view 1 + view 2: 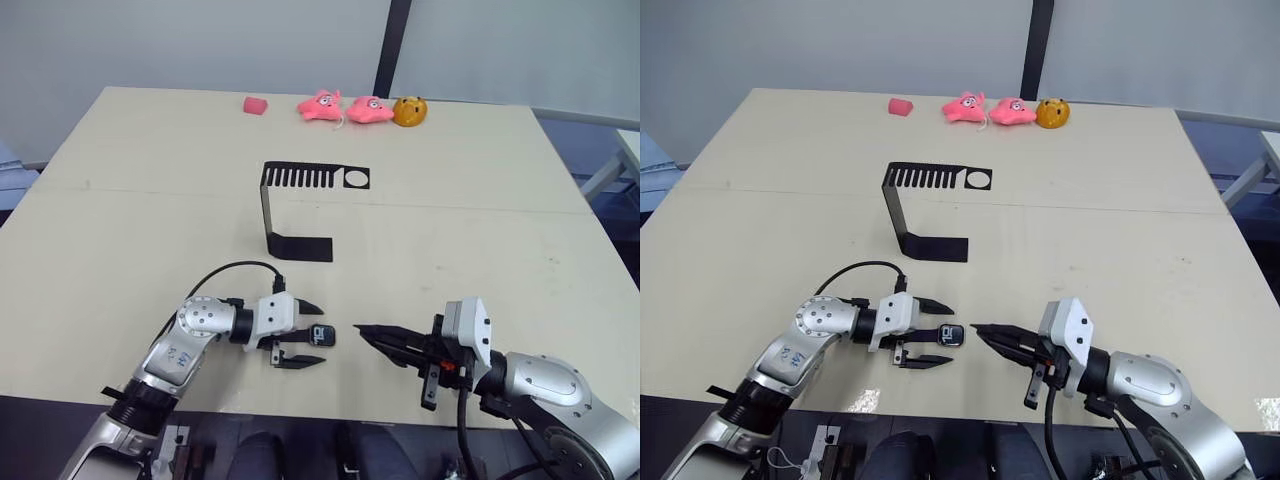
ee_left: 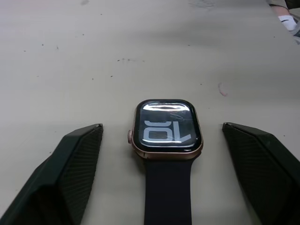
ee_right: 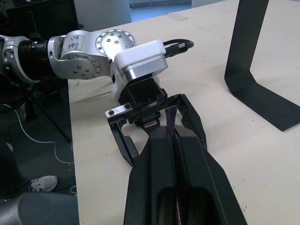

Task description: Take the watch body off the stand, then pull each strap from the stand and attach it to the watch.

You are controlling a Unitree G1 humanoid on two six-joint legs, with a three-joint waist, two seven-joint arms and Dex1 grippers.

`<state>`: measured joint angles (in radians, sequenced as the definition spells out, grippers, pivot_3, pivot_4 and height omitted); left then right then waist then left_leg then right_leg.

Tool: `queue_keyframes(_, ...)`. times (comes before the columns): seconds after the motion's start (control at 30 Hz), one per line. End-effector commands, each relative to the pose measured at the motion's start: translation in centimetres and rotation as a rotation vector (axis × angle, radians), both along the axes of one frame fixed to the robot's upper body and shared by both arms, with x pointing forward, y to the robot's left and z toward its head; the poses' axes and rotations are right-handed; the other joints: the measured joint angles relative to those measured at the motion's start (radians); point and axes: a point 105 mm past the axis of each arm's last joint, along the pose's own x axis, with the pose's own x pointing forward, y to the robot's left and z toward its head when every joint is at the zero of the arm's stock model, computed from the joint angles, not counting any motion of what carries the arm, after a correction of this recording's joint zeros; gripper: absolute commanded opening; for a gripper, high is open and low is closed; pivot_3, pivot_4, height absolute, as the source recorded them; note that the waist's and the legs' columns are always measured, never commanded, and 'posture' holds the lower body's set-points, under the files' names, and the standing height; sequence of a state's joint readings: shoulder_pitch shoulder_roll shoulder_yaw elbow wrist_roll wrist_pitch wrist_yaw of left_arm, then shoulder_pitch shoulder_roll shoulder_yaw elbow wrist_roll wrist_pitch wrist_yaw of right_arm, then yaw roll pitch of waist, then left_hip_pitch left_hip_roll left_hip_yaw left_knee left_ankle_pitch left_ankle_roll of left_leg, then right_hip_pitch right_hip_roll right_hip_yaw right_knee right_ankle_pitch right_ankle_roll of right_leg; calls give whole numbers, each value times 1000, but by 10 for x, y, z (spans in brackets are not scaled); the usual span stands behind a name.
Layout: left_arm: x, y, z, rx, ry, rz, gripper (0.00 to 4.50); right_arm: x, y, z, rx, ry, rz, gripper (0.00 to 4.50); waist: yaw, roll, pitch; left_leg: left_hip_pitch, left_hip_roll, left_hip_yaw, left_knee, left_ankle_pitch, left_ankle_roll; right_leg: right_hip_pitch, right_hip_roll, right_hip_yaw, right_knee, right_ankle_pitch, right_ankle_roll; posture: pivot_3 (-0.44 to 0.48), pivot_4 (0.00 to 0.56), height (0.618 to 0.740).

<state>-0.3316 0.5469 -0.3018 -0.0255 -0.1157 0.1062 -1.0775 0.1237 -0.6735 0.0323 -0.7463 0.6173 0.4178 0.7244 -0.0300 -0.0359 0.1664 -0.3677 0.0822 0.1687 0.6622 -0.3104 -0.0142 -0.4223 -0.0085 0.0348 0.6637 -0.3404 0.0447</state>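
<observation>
The watch body (image 2: 166, 129) lies flat on the counter (image 1: 480, 230), between the spread fingers of the left gripper (image 1: 304, 335), one strap (image 2: 168, 192) already on, running back toward that wrist. The right gripper (image 1: 378, 338), pressed together on the second strap (image 3: 171, 123), points at it from just beside. The empty stand (image 1: 300, 205) sits well behind.

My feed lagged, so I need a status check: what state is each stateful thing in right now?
watch body: flat on table, screen up, off the stand, one strap attached
stand: upright, slots bare
left end effector: open, fingers either side of the watch, not gripping
right end effector: shut on a strap, tips pointing at the watch
</observation>
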Motion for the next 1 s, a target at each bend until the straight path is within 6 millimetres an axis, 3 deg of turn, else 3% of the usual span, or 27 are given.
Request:
queue_keyframes(0.03, 2, 12, -19, 72, 54, 53, 2764, -2, 2, 5, 19, -20, 4, 0, 0, 0, -1, 0, 0, 0, 0, 0, 0, 1, 0, 0, 0, 0, 0, 0, 150, 740)
queue_keyframes(0.1, 4, 13, -20, 66, 67, 73, 1686, -2, 2, 5, 21, -21, 3, 0, 0, 0, -1, 2, 0, 0, 0, 0, 0, 2, 0, 0, 0, 0, 0, 0, 150, 740)
queue_keyframes(0.13, 5, 13, -20, 66, 70, 77, 1582, -2, 2, 6, 21, -22, 3, 0, 0, 0, -1, 3, 0, -1, 0, 0, 0, 3, 0, 0, 0, 0, 0, 0, 150, 740)
queue_keyframes(0.33, 7, 9, -6, -18, 88, 73, 1582, -3, 0, 8, 6, -60, 1, 0, 0, 0, -1, 14, 0, -1, -4, -2, 1, 14, 0, -1, -3, -1, -1, 0, 150, 740)
queue_keyframes(0.47, 4, 3, 41, -291, 282, 56, 1582, -4, -1, 12, -104, -185, 10, 0, -2, 0, -1, 13, 0, 0, -4, -2, 1, 12, 0, -1, -3, -1, -1, 0, 150, 740)
queue_keyframes(0.6, -2, 13, 78, -420, 548, 15, 1582, -1, -3, 23, -194, -348, 4, 0, -2, 0, -1, 11, 0, 0, -3, -1, 0, 10, 0, -1, -2, -1, -1, 0, 150, 740)
queue_keyframes(0.73, -4, 16, 89, -410, 765, 20, 1582, 3, -1, 30, -264, -479, 26, 0, -5, 0, -1, 12, 0, 0, -3, -1, -1, 11, 0, -1, -2, -1, 0, 0, 150, 740)
queue_keyframes(1.0, 2, 7, 92, -387, 845, 76, 1582, 15, 8, 34, -274, -570, 1, 0, -1, 0, 0, 11, 0, 0, -2, -1, -1, 10, 0, -1, -2, -2, 0, 0, 150, 740)
